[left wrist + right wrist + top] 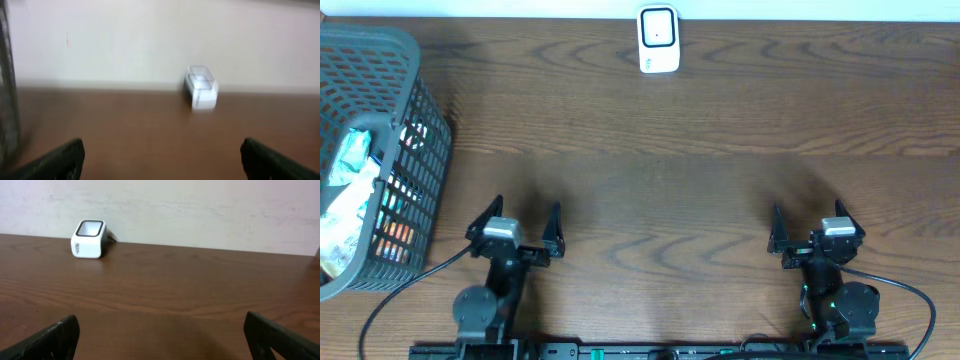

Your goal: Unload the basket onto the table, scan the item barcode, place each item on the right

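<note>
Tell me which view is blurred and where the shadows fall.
Left wrist: soft throughout, the white scanner smeared. Right wrist: sharp, wood grain crisp, only its near fingertips hazy. Overhead: clear, evenly lit, faint shadows on the table ahead of the left gripper and right gripper.

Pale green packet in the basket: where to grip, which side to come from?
Probably its exposed top edge, coming straight down. The pale green packet lies atop the pile, and the mesh walls of the basket close off every side. The left gripper is nearest, jaws open.
</note>
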